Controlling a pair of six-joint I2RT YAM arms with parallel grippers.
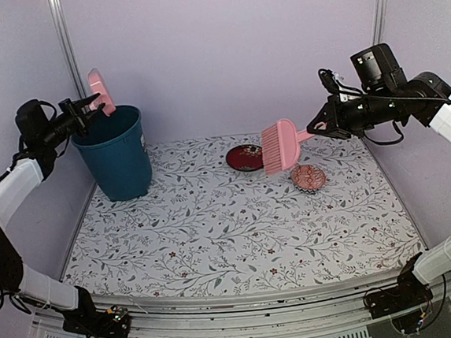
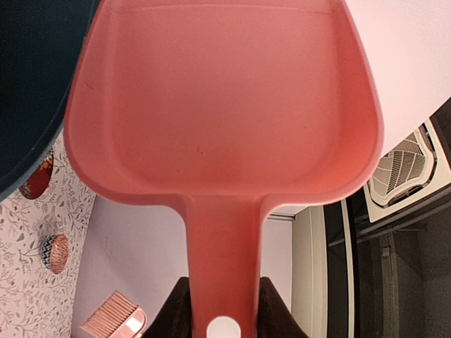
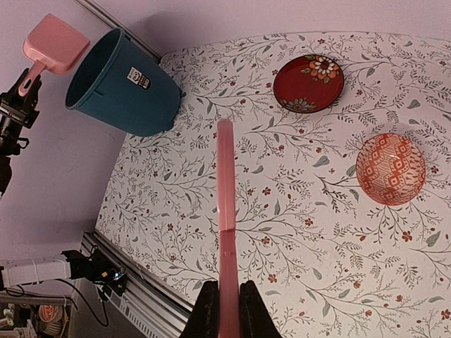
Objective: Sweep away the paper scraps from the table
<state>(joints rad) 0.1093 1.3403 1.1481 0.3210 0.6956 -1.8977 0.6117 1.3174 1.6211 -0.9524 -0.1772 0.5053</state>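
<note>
At the far left, the left gripper [image 1: 86, 110] is clamped on the handle of a pink dustpan [image 1: 100, 87], lifting it above the rim of the teal bin [image 1: 117, 151], most likely so that anything in it tips inside. The left wrist view shows the scoop bare. The bin's inside is too dark to read. No paper scraps show anywhere on the table [image 1: 215, 233], so the sweeping looks finished. Near the middle of the table's back, a dark-red plate [image 1: 244, 158] holds nothing. Just beside it a pink brush [image 1: 280, 147] is held with its bristles pointing left, clear of the cloth. A pink patterned dish [image 1: 308, 177] is empty too. The right gripper [image 1: 317, 128] is closed on the brush handle.
</note>
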